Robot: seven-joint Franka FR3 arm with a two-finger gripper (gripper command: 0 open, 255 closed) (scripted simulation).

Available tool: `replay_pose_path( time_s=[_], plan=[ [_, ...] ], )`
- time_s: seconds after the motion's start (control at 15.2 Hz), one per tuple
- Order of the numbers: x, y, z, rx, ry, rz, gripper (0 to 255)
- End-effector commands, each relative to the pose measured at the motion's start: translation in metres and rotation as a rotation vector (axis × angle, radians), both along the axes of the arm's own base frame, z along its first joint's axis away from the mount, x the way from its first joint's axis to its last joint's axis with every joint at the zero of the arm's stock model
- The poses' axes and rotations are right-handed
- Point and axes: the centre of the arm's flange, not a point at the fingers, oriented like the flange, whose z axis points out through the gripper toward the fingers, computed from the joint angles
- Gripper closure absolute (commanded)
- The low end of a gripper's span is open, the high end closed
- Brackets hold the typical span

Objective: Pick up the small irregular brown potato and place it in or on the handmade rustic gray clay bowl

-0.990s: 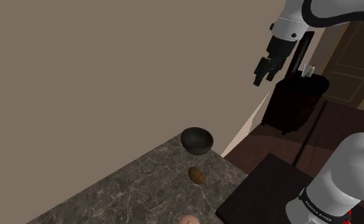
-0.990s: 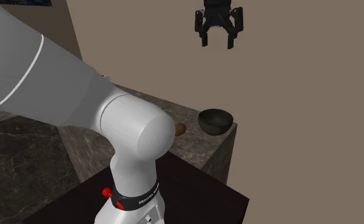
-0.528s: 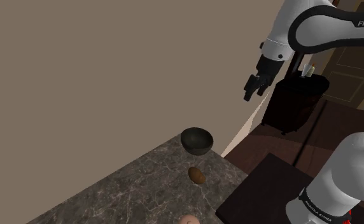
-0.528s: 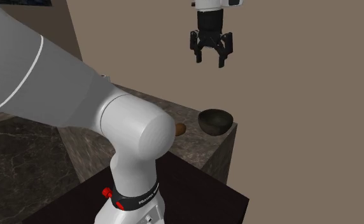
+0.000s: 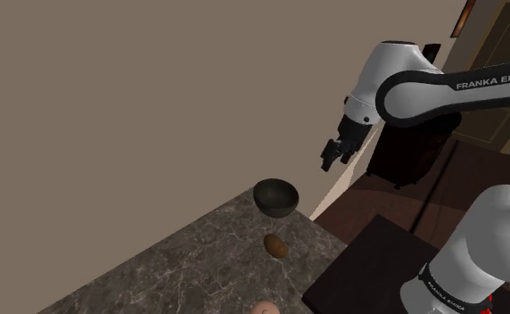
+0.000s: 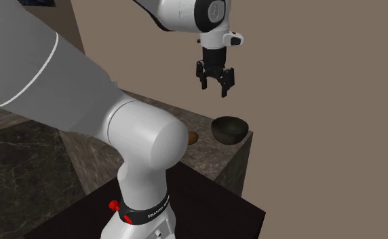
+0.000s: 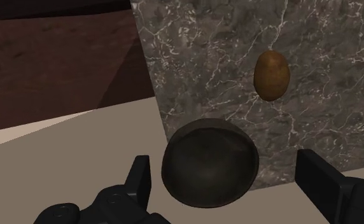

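Wrist view: potato (image 7: 272,75) lies on counter (image 7: 340,83), well apart from hand (image 7: 226,169).

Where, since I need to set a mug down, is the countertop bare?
Bare marble countertop runs between the wall and the potato, toward the shoulder view's left. The corner is crowded: bowl and potato sit close.

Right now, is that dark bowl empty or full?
Empty: the bowl shows a bare inside; the potato lies apart on the counter.

One potato (image 5: 276,245), one dark bowl (image 5: 275,196), one pinkish round thing (image 5: 264,309).
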Motion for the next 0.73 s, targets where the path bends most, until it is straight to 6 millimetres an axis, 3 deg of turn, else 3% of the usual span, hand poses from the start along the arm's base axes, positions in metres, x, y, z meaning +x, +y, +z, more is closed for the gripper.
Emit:
replay_pose_path(
  time_s=[0.0, 0.66],
  plan=[
    [0.003, 0.012, -0.026, 0.013, -0.005, -0.006, 0],
    [0.022, 0.065, -0.142, 0.073, -0.017, -0.032, 0]
  ],
)
